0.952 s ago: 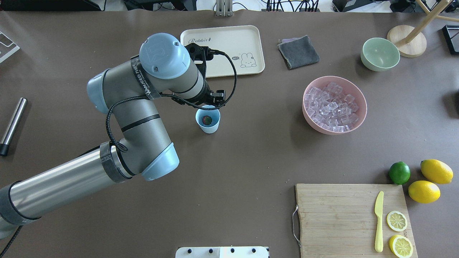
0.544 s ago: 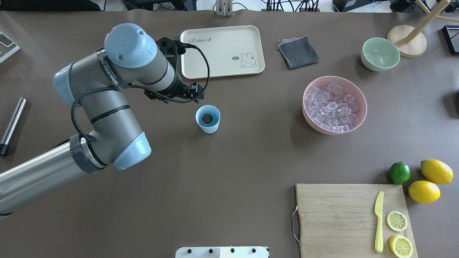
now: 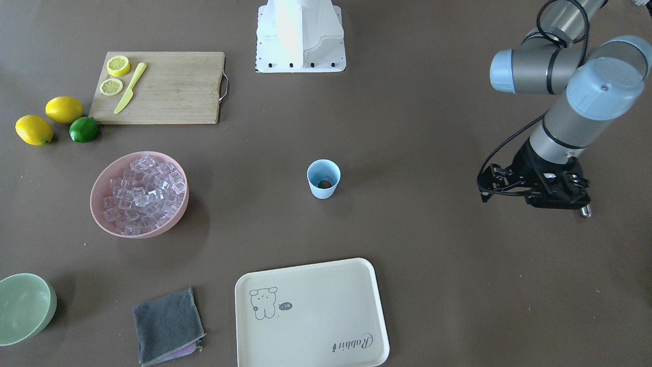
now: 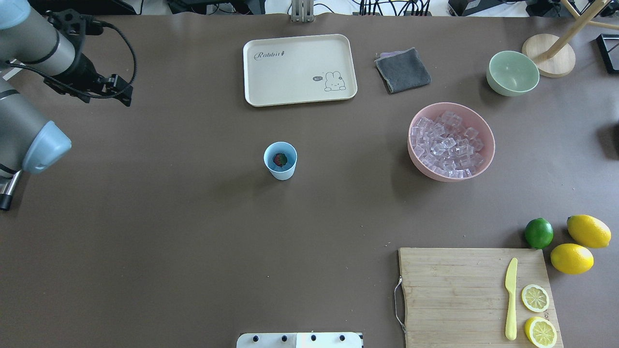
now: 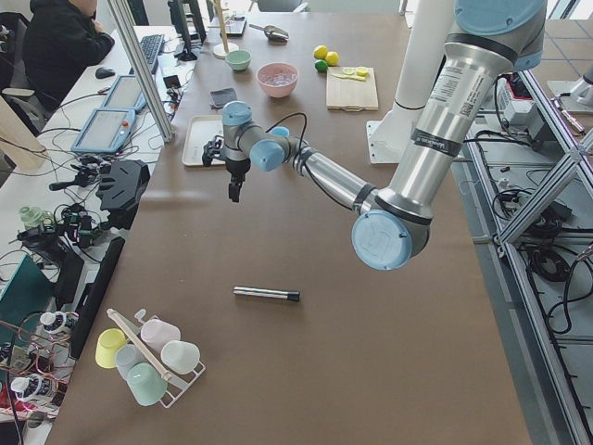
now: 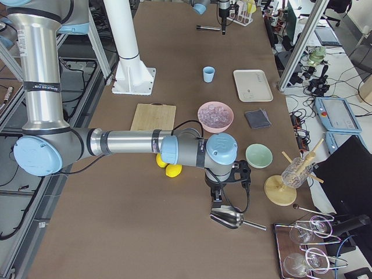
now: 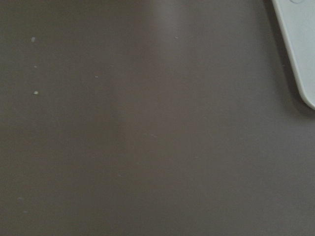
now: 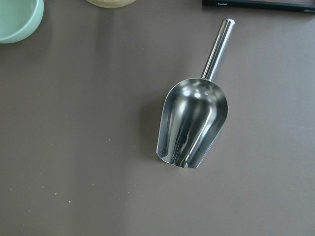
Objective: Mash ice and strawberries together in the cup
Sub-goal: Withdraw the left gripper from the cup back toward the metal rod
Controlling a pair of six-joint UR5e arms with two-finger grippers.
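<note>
The light blue cup stands upright mid-table with a small red strawberry inside; the front view shows the cup too. Clear ice fills a pink bowl to the cup's right. My left gripper hangs over bare table far out at the left end, well away from the cup. Its fingers are hidden under the wrist, and its wrist view shows only table and the edge of a tray. My right gripper hovers over a metal scoop off the right end. I cannot tell whether either gripper is open or shut.
A cream tray, grey cloth and pale green bowl line the far side. A cutting board with knife and lemon slices, a lime and two lemons sit near right. A metal rod lies at the left end.
My left arm has swung away from above the cup to the table's far left end. The strawberry stays in the cup, and nothing else has moved.
</note>
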